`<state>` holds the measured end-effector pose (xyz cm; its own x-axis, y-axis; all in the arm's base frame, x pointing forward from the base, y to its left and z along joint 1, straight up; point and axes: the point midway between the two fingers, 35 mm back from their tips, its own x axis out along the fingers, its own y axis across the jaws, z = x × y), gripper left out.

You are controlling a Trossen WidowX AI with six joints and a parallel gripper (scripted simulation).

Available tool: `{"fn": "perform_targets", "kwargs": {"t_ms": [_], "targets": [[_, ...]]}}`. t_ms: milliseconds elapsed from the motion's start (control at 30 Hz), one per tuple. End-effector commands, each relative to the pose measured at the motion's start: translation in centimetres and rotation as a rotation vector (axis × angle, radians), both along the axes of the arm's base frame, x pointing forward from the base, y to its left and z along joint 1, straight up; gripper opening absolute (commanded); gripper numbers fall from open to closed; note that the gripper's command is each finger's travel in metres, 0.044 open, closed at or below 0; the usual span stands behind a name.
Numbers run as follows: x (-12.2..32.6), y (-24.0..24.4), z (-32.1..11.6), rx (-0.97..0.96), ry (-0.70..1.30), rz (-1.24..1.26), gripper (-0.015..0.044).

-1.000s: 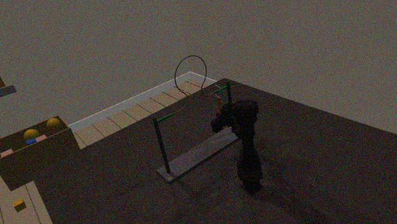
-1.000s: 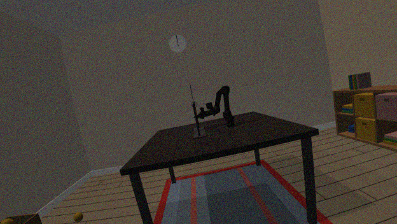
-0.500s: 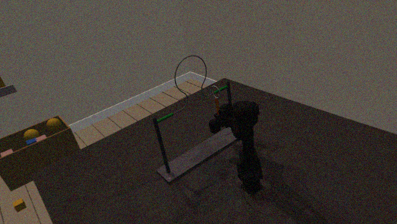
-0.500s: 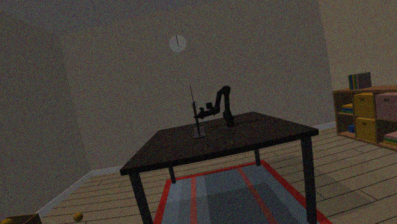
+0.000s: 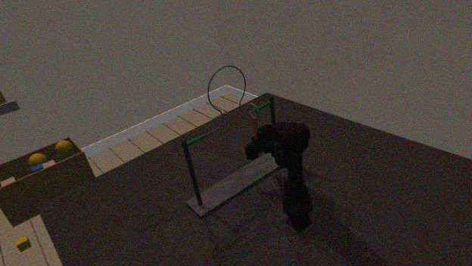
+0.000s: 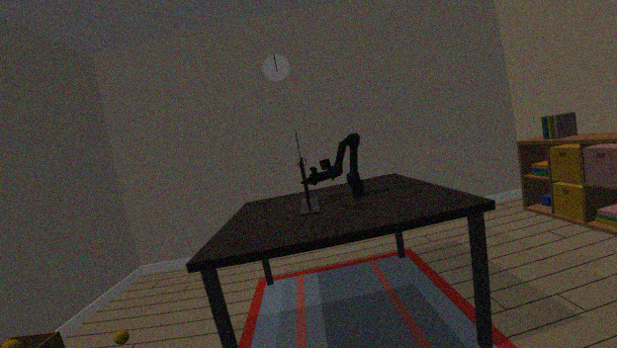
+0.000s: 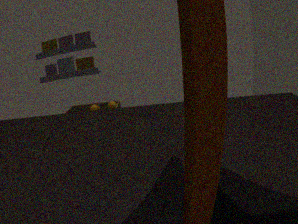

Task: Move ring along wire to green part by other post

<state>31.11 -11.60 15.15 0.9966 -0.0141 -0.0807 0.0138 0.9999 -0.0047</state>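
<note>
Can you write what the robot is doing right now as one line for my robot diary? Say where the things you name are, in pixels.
gripper (image 5: 254, 140): shut on orange handle (image 5: 255, 126) (image 7: 204, 110) | ring (image 5: 253, 110): near far post (image 5: 272, 111)

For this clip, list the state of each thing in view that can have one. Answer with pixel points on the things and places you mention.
gripper (image 5: 256, 139): shut on the orange handle
orange handle (image 5: 255, 126) (image 7: 204, 110): held, roughly upright below the ring
ring (image 5: 249, 105): up at wire height, near the far post's green part
far post (image 5: 272, 111): standing
near post (image 5: 193, 175): standing
storage bin (image 5: 45, 189): open-topped, balls inside
</note>
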Motion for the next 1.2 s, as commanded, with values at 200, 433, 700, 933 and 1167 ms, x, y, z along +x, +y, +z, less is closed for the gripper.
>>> {"fn": "perform_targets", "kwargs": {"t_ms": [200,433,700,933,1167], "targets": [[-0.1,1.5,0.0,0.04,0.0,-0.001,-0.015],[0.0,2.8,0.1,0.092,0.0,0.001,-0.015],[0.0,5.1,0.4,0.208,-0.002,0.003,-0.015],[0.1,7.2,0.9,0.329,-0.004,0.006,-0.015],[0.0,9.5,1.9,0.472,0.003,0.011,-0.015]]}}
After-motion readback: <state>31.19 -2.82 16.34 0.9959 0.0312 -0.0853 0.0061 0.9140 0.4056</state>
